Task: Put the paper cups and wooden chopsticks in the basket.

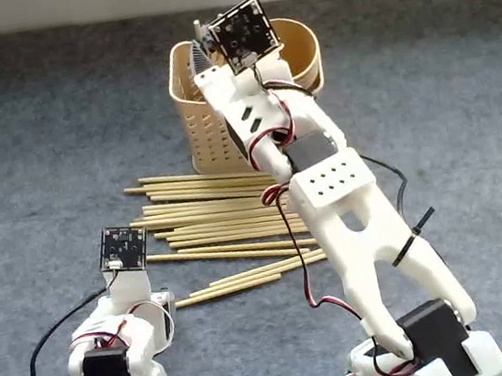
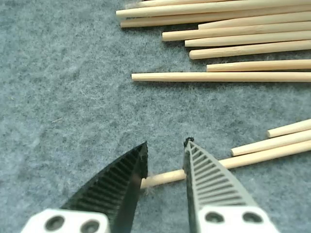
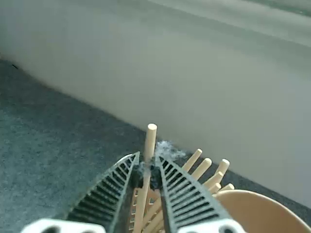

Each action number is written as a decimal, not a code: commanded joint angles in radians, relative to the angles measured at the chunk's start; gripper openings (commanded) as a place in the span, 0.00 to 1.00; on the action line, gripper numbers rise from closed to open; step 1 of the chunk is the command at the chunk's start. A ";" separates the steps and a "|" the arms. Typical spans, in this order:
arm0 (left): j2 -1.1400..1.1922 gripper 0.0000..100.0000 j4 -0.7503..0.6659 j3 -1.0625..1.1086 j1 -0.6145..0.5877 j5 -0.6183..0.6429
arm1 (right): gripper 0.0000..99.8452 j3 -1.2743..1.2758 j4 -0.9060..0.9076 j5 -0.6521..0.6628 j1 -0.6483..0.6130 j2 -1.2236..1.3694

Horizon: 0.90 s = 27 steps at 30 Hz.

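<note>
**Now: one chopstick clamped above the basket, several others in it, the rest loose on the table**

Closest in, the right gripper (image 3: 146,158) has its jaws pressed together on a single wooden chopstick (image 3: 151,138). The stick stands nearly upright, its blunt end poking above the fingertips. Just beneath the jaws, several other chopsticks in the basket (image 3: 204,167) lean together, their ends rising above its curved rim. The basket (image 1: 204,129) is a slotted beige tub standing near the far edge of the table (image 1: 35,135), about midway along it. The right arm (image 1: 350,220) stretches from the near edge up over it.

The left gripper (image 2: 165,145) has its jaws apart, one black and one pale, pointing down at the grey table cover. The end of a chopstick on the table (image 2: 163,178) lies in the gap between them; whether either jaw touches it cannot be told. That stick belongs to a small slanted group nearest the near edge.

Further out, the main spread of loose chopsticks (image 1: 217,212) lies roughly parallel in the middle of the table, just in front of the basket. The left arm (image 1: 115,350) sits folded at the near-left corner.
</note>
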 commanded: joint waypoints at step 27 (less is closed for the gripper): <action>-0.004 0.14 0.005 0.019 -0.004 -0.006 | 0.17 -0.015 0.452 0.014 -0.113 -0.512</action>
